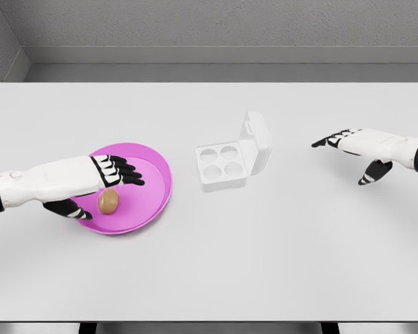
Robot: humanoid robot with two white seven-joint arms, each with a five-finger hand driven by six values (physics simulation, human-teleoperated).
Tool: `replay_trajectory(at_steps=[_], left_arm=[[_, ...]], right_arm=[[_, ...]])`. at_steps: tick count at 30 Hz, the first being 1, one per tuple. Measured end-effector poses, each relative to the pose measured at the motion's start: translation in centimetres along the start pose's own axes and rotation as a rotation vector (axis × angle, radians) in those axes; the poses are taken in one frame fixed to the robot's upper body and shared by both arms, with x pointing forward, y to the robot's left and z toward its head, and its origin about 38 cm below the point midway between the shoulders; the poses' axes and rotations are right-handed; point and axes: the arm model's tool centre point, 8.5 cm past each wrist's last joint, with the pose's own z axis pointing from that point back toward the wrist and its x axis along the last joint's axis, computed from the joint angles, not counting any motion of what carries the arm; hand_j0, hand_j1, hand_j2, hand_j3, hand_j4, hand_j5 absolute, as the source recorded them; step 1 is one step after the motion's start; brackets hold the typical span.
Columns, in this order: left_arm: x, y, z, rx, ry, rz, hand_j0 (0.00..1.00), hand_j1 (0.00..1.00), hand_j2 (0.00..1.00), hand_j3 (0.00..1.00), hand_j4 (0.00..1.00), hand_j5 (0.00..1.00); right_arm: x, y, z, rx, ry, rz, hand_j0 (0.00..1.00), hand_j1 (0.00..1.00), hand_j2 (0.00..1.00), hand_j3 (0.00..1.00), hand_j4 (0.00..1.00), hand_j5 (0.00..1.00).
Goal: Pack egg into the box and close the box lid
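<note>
1. Your left hand (90, 182) reaches in from the left edge and hovers over the pink plate (157, 182). Its fingers are spread loosely and the thumb hangs below; it holds nothing.
2. The egg (108, 201) you need lies on the plate's left part, just under that hand, between the fingers and the thumb. You cannot tell from this view whether any finger touches it.
3. The egg box (226, 164) sits on the white table (265, 264) to the right of the plate, apart from it. Its lid (256, 141) stands open at the right side, and all four cups show bare.
4. Your right hand (359, 149) hangs above the table well to the right of the box, fingers stretched out toward the box, gripping nothing.
</note>
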Motion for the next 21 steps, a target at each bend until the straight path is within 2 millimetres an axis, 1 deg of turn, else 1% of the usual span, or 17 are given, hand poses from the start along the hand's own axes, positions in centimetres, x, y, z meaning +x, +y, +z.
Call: replay_trajectory(at_steps=[4, 6, 10, 12, 16, 21], left_arm=[[-0.9, -0.2, 0.1, -0.003, 0.025, 0.006, 1.0, 1.0, 1.0, 1.0, 1.0, 1.0], [-1.0, -0.3, 0.0, 0.001, 0.027, 0.009, 1.0, 1.0, 1.0, 1.0, 1.0, 1.0], [-0.9, -0.4, -0.6, 0.013, 0.019, 0.015, 0.96, 0.96, 0.96, 0.96, 0.96, 0.96], [-0.8, -0.5, -0.8, 0.016, 0.017, 0.015, 0.95, 0.95, 0.95, 0.95, 0.95, 0.95], [-0.8, -0.7, -1.2, 0.016, 0.014, 0.012, 0.95, 0.95, 0.95, 0.95, 0.95, 0.95], [-1.0, -1.0, -1.2, 0.022, 0.019, 0.029, 0.95, 0.95, 0.95, 0.95, 0.95, 0.95]], right_arm=[[0.2, 0.0, 0.0, -0.001, -0.012, 0.01, 1.0, 1.0, 1.0, 1.0, 1.0, 1.0], [0.1, -0.5, 0.2, -0.007, -0.012, 0.021, 1.0, 1.0, 1.0, 1.0, 1.0, 1.0], [0.0, -1.0, 0.8, -0.009, -0.023, 0.05, 1.0, 1.0, 1.0, 1.0, 1.0, 1.0], [-0.3, -1.9, 1.3, -0.024, -0.017, 0.066, 1.0, 1.0, 1.0, 1.0, 1.0, 1.0], [-0.9, -1.8, 1.8, -0.019, -0.004, 0.072, 1.0, 1.0, 1.0, 1.0, 1.0, 1.0], [-1.1, -2.0, 2.1, -0.021, 0.002, 0.077, 1.0, 1.0, 1.0, 1.0, 1.0, 1.0]])
